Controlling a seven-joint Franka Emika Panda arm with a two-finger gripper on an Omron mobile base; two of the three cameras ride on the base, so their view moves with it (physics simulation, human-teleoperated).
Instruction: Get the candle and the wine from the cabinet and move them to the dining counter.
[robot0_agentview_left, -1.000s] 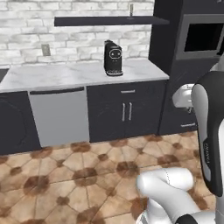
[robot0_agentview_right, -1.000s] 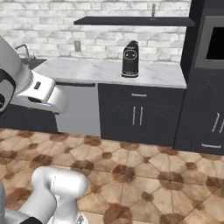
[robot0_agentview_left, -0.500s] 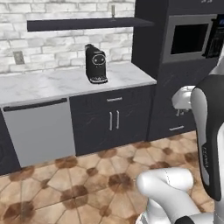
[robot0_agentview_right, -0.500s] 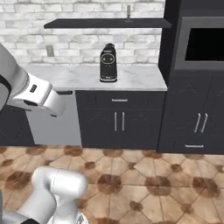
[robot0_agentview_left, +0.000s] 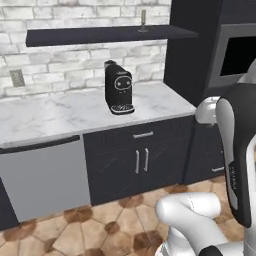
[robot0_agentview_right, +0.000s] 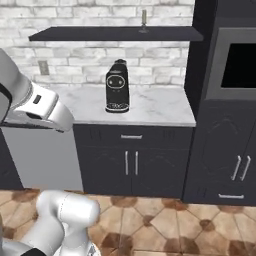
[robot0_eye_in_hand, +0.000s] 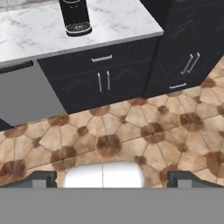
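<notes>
1. The candle stands on the dark shelf-like cabinet high on the brick wall, near the shelf's right end, above and to the right of the black coffee machine. In the right base view it sits in the same place on the cabinet.
2. The candle looks small and slim, so it is probably light. A taper is also likely brittle and may sit loose in its holder. The safer hold would be low, across the holder's stem or base, not on the wax. At this range the holder's shape is too small to make out.
3. The wine cannot be made out on the shelf in these views. A glass bottle would be heavier, smooth and breakable, and is best taken around the body below the neck.
4. The gripper has its jaws spread fully apart. Its fingertips stand at either side of the hand view, with nothing between them and nothing touched.
5. The hand looks down at the tiled floor before the lower cupboards, well apart from the shelf.
</notes>
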